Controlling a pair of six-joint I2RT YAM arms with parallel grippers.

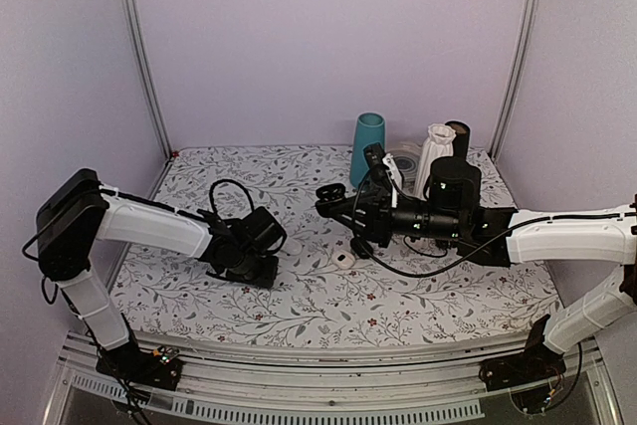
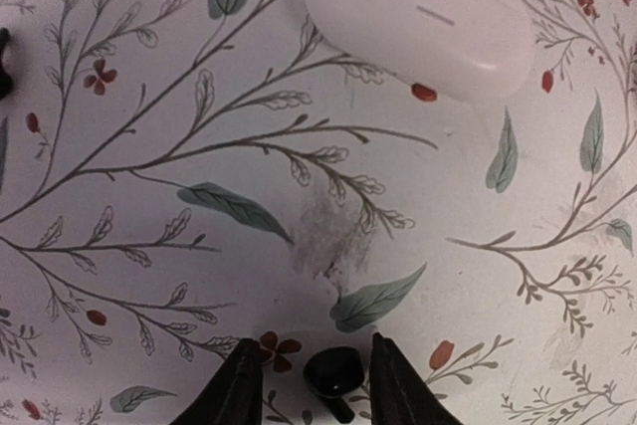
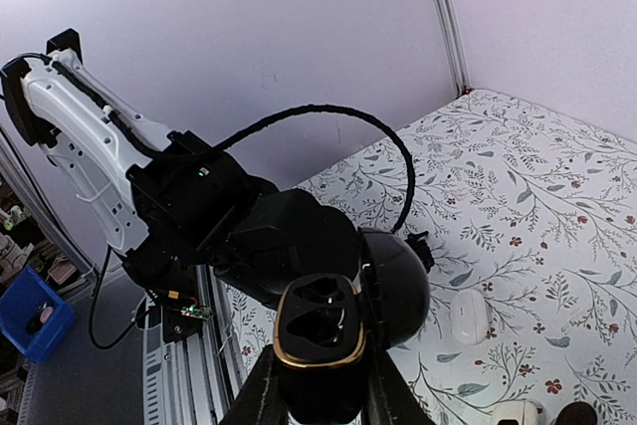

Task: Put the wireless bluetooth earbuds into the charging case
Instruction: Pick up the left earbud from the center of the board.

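One small dark earbud [image 2: 333, 370] lies on the flowered tablecloth between the fingers of my left gripper [image 2: 311, 341]. The jaws straddle it, with a gap showing on its left side, so the gripper is open around it. From above, the left gripper [image 1: 249, 264] points down at the cloth and hides the bud. My right gripper [image 3: 318, 357] is shut on the black charging case [image 3: 318, 325], which has a gold rim, two dark wells and its lid swung open. It holds the case [image 1: 326, 193] above the middle of the table. No other earbud shows clearly.
A closed white oval case [image 2: 418, 17] lies on the cloth just beyond the left gripper, between the two arms [image 1: 345, 259]. At the back right stand a teal cup [image 1: 367, 148], a white ribbed vase [image 1: 435, 156] and a dark cylinder [image 1: 458, 134]. Walls enclose the table.
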